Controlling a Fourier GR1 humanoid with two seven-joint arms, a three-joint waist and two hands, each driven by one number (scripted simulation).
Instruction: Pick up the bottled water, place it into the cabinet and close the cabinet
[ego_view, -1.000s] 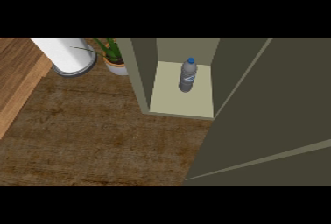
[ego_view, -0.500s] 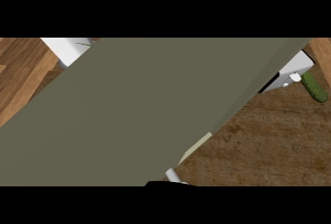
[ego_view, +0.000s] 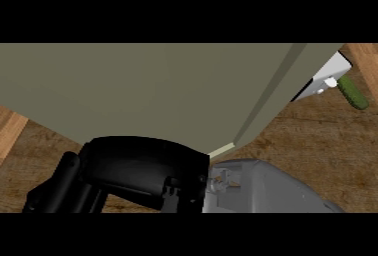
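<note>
A black hand (ego_view: 125, 180) on a grey forearm (ego_view: 273, 187) fills the lower view, pressed against the flat olive-grey cabinet door (ego_view: 148, 90); which hand it is and whether its fingers are apart cannot be told. The bottled water is hidden. Beyond, brown wooden table (ego_view: 325, 135) and a green cucumber-like object (ego_view: 353, 93).

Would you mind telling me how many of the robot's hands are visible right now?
1. A black hand shows at the lower left, just below the cabinet door, on a grey forearm. The other hand is out of view or hidden.
</note>
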